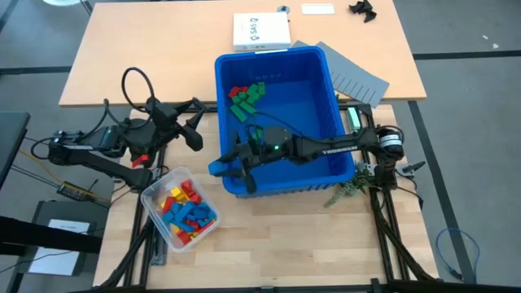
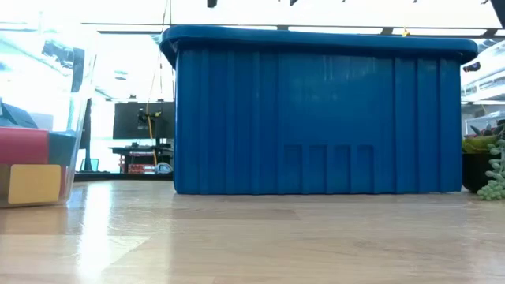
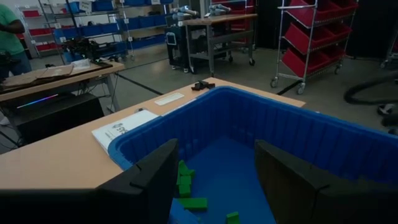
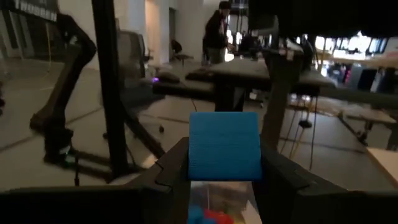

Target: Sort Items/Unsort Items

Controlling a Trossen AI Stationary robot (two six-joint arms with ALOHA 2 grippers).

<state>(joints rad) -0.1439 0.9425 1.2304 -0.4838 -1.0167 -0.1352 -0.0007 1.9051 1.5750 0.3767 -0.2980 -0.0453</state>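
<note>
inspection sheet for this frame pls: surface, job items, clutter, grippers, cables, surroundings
Surface: wooden table, bare at the front.
Job's things: green blocks and a red one in the blue bin's far-left corner; mixed blocks in the clear tub; one blue block in the right gripper.
Clutter: white box, grey divider sheets, small plant.
Grippers: right gripper shut on the blue block at the bin's near-left rim; left gripper open, left of the bin.
Cables: black loop over the left arm; blue cable on the floor.
Surroundings: shelving, red bins, people in the background.
</note>
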